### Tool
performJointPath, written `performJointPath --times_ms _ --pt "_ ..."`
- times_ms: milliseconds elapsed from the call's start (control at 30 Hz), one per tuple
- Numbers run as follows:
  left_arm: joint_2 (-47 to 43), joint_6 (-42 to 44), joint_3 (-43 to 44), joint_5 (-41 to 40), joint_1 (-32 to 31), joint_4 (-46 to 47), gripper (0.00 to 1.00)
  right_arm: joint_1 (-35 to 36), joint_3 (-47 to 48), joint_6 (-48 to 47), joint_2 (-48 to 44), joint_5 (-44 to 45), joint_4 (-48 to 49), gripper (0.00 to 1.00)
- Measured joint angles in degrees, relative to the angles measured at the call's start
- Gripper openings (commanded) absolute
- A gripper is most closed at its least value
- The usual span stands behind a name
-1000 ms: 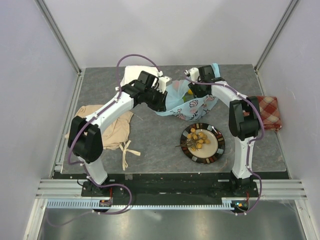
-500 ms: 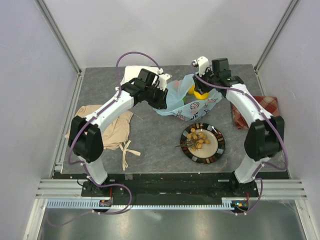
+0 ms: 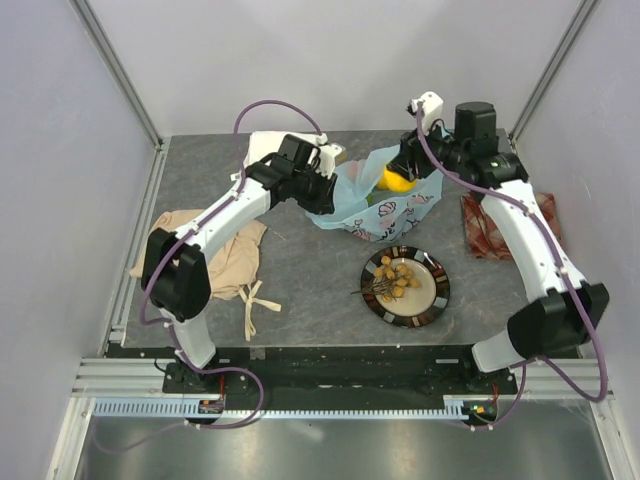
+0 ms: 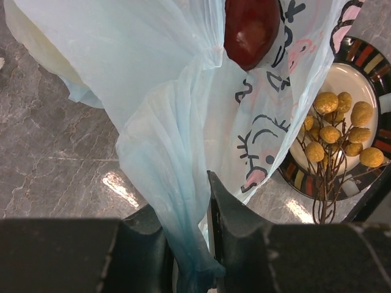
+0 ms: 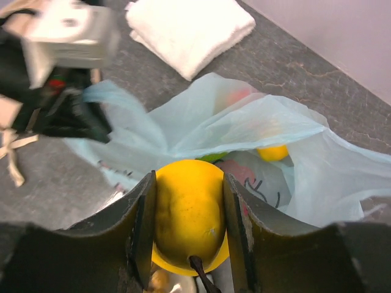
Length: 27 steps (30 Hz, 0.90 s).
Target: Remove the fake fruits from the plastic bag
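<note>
The right gripper point(image 5: 189, 186) clasped the yellow pear point(image 5: 186, 223) just above the plastic bag point(image 3: 372, 208), at the upper centre of the overhead view. The left gripper point(image 4: 186, 235) pinched the bag's edge. That pinch should probably stay firm while the pear travels clear, perhaps toward the plate point(image 3: 438, 300). A second earlier, the right gripper was down inside the bag.

Both same build: left arm point(image 3: 215, 222) and right arm point(image 3: 528, 240) have white shells, black joint housings. Purple cable point(image 3: 262, 108) looped along each. Black bases point(image 3: 200, 378). Left gripper point(image 4: 180, 204), right gripper point(image 5: 189, 178): matte black, chunky. White wrist box point(image 3: 427, 103).
</note>
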Motion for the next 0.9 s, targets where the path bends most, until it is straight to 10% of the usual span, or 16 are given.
performJointPath --times_ms 367,900 --pt "2.82 -0.55 3.52 -0.74 0.00 -1.20 0.26 5.77 -11.47 -15.52 -22.69 -2.56 -22.03 0.00" --pt "2.78 0.46 3.85 -3.48 0.00 -1.33 0.26 18.86 -32.37 -32.22 -21.84 4.72 -28.46 0.00"
